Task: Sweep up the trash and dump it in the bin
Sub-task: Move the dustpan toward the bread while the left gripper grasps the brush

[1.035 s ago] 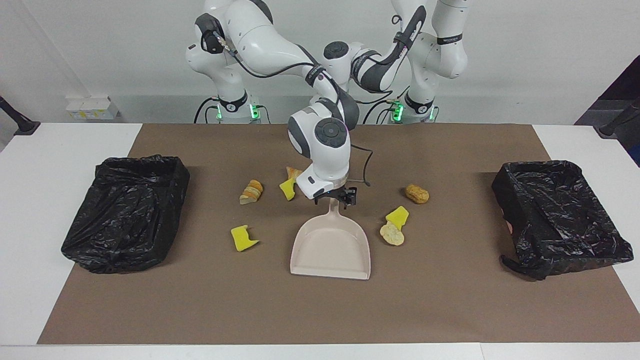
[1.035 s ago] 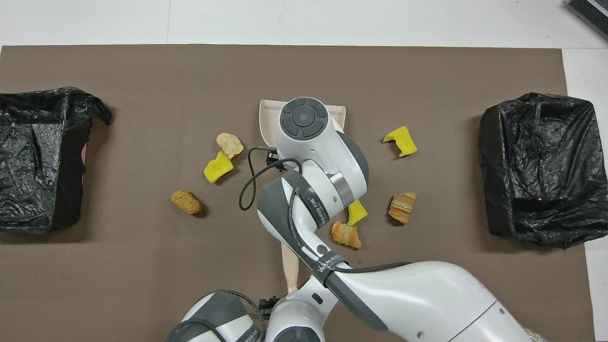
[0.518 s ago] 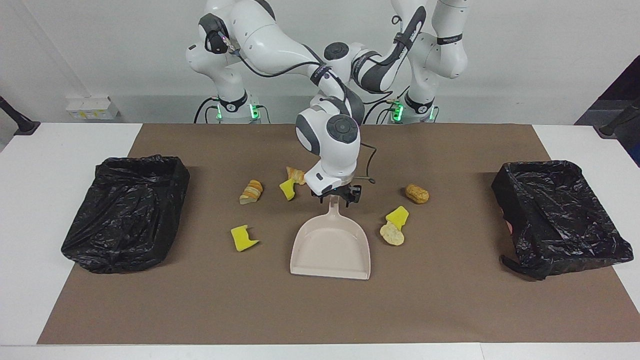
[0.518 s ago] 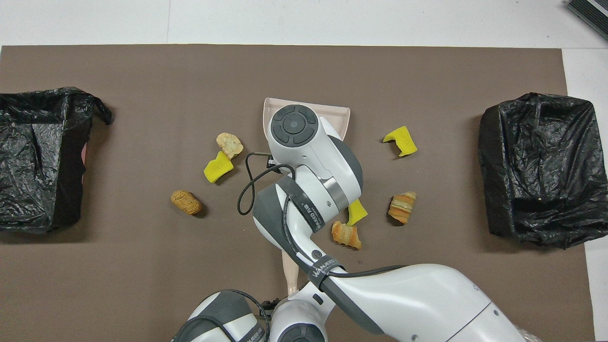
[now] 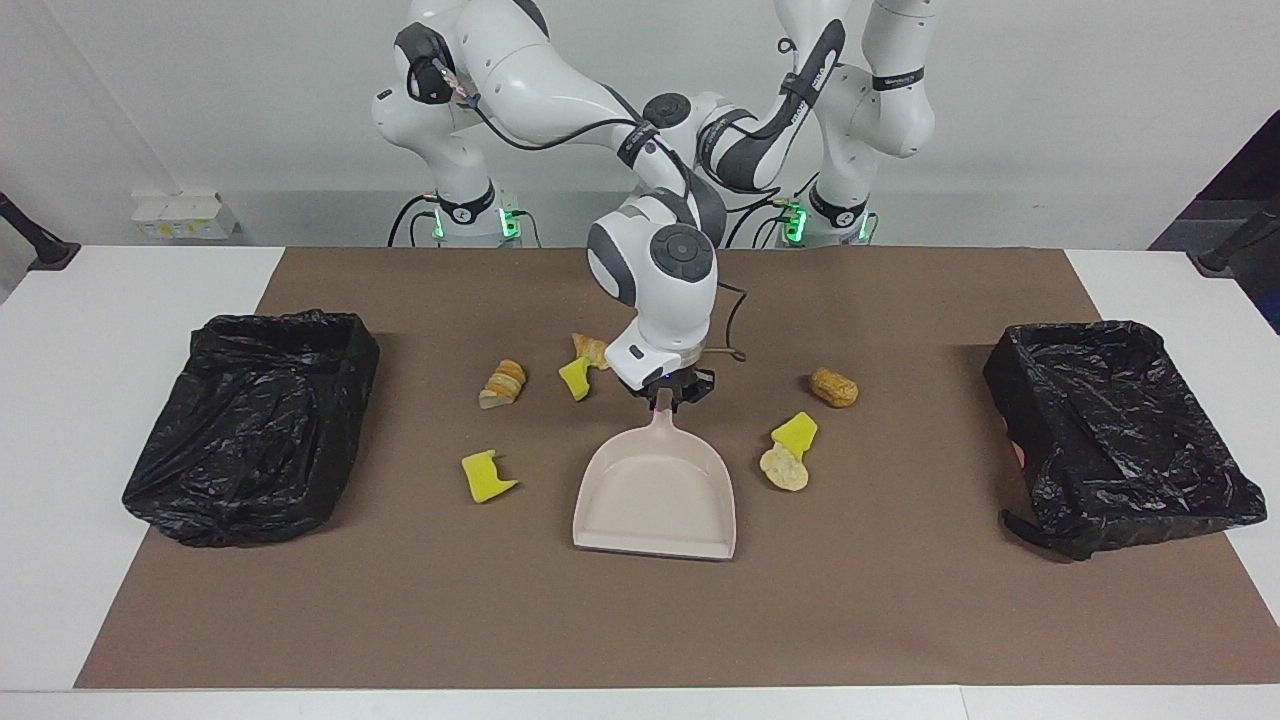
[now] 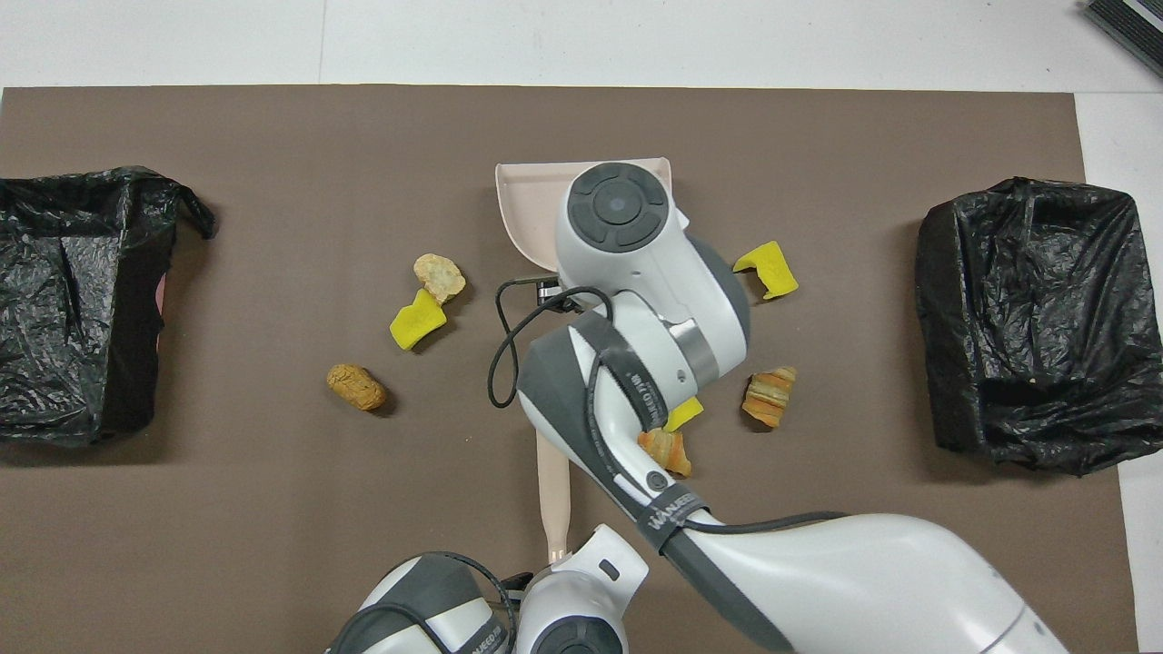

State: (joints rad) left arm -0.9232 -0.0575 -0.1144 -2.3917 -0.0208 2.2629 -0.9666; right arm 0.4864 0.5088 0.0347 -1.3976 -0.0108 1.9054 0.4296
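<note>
Right gripper (image 5: 664,392): clenched on the handle of the beige dustpan (image 5: 655,500), at mid-table.
Left gripper (image 6: 527,581): closing at the brush handle (image 6: 551,495); whether it grips it I cannot tell.
Dustpan: lifted just off the brown mat (image 5: 900,620), mouth away from the robots.
Trash (image 5: 788,468): yellow and tan pieces scattered on the mat on both sides of the dustpan.
Bins: a black-lined bin (image 5: 250,425) at each end of the table.

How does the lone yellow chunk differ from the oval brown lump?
The lone yellow chunk is notched; the oval brown lump is tan and rounded. The chunk lies farther from the robots, toward the right arm's end; the lump toward the left arm's. Both lie loose.
</note>
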